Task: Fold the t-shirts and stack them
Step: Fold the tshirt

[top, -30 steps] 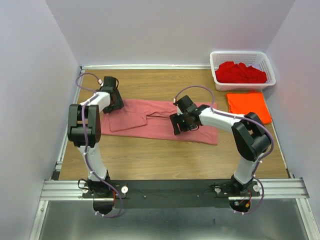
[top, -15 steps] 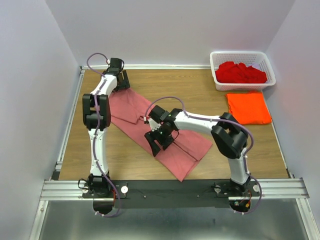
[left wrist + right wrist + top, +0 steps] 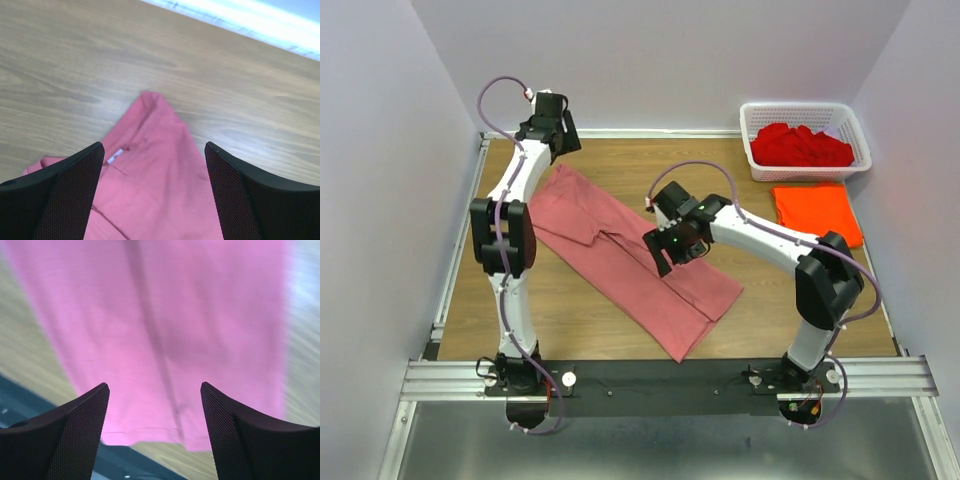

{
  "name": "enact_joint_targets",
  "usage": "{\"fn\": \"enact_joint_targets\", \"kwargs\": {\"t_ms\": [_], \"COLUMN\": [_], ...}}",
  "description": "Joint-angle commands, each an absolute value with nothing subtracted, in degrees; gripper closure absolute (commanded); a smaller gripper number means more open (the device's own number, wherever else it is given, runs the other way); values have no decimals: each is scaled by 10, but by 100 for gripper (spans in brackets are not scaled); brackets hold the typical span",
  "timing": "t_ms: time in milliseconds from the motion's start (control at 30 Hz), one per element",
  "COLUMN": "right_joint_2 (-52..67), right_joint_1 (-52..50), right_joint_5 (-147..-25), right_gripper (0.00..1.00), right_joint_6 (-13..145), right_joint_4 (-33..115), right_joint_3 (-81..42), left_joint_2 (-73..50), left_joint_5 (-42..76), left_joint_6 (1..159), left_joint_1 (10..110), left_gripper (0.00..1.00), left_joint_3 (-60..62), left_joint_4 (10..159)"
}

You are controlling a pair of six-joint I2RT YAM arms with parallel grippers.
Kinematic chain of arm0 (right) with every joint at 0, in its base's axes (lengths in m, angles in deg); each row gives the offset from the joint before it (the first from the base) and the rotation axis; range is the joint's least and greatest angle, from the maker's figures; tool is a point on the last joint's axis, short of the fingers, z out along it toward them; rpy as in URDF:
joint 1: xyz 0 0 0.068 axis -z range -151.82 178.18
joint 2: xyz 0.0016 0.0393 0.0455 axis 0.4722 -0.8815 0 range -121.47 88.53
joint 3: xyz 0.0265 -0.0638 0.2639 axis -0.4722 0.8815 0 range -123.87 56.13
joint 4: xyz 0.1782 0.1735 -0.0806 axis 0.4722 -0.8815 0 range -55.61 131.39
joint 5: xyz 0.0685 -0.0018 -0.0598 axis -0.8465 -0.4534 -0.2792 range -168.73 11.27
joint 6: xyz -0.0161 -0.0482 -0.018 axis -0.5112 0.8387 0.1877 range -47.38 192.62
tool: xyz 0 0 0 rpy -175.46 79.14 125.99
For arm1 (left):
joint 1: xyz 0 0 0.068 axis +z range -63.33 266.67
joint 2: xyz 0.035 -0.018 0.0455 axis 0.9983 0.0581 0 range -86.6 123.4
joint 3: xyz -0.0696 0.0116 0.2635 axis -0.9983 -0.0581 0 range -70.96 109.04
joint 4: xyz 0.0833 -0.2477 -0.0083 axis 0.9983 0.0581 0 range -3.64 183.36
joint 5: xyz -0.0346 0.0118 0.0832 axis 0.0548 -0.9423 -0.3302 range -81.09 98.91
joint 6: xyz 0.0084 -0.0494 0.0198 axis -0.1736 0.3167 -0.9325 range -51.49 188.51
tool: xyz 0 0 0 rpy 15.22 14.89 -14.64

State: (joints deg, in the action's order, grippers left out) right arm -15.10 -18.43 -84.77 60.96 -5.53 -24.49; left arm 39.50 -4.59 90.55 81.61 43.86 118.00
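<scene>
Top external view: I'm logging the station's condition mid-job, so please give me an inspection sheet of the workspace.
Surface: wooden tabletop, no stains or damage visible.
Job's things: large salmon-pink t-shirt lying flat, diagonally, in a long strip; folded bright orange t-shirt at right; deep red t-shirts heaped in the white plastic lattice basket, far right corner.
Clutter: nothing seen.
Grippers: left gripper open above the pink shirt's far corner; right gripper open above its middle; neither holds cloth.
Cables: purple cables looping off both arms, snagged on nothing.
Surroundings: pale walls on three sides; metal rail at the near edge.
</scene>
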Motion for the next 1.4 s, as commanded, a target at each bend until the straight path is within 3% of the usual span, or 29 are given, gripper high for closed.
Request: {"fn": "enact_joint_targets", "kwargs": {"t_ms": [0,200,433,733,1100,1367], "right_joint_2": [-133,-147,-171,-197,-260,-282], "right_joint_1": [-138,-133,-133,-156,-214,-215], "right_joint_5": [-791,-828,-872,-927,-977,-949], "right_gripper": [21,21,22,25,23,22], "right_joint_6": [635,658,666,635,544,508], "right_joint_4": [-75,-72,-63,-39,3,17], "right_joint_3": [-200,-186,-166,-144,-187,-236], "left_joint_2": [314,276,322,430,563,596], "left_joint_5": [-79,-64,-47,-20,22,62], "left_joint_6": [949,978,983,960,898,863], "left_joint_1": [769,718,700,694,652,622], "left_gripper": [12,21,32,34,32,28], "left_joint_3": [370,234,209,297,530,583], "left_joint_4": [1180,1156,1143,1162,1204,1145]}}
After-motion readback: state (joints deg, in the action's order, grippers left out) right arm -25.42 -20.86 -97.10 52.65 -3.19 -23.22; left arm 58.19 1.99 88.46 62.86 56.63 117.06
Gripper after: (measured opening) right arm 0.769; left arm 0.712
